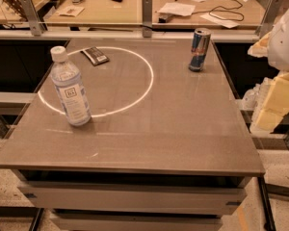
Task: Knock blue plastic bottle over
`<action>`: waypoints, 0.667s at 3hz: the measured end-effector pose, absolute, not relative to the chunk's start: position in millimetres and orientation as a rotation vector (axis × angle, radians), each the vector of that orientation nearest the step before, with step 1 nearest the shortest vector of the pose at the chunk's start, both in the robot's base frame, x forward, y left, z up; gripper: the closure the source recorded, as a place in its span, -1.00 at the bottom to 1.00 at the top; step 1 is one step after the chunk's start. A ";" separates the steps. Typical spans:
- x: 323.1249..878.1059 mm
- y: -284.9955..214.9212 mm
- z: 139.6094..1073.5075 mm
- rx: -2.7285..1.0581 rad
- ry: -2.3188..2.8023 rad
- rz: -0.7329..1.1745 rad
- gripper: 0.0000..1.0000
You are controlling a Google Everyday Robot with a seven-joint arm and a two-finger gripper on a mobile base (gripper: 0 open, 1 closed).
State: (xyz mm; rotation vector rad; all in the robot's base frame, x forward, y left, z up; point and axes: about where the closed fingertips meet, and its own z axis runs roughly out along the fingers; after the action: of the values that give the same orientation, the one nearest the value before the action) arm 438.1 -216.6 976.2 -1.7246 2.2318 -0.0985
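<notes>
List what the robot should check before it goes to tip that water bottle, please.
1. Blue plastic bottle standing upright, on the left side of the table: ok.
2. Gripper close to the bottle: not ok; it hangs beyond the table's right edge.
3. Path across the table probably free: ok; the drink can stands at the far right, well back.
4. Room for the bottle to fall: ok; the dark packet lies behind it, apart.
5. Bottle full or empty: cannot tell.

Lab: workbenches [111,13] with cables [225,6] behind; pincer [273,102] at right edge.
</notes>
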 end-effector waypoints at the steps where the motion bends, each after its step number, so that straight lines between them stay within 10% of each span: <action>1: 438.1 -216.6 976.2 -1.725 2.232 -0.099 -1.00; 2: 438.3 -215.3 978.9 -1.714 2.180 -0.042 -1.00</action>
State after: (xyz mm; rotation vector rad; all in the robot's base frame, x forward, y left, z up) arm 438.3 -215.3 978.9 -1.7142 2.1796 -0.0421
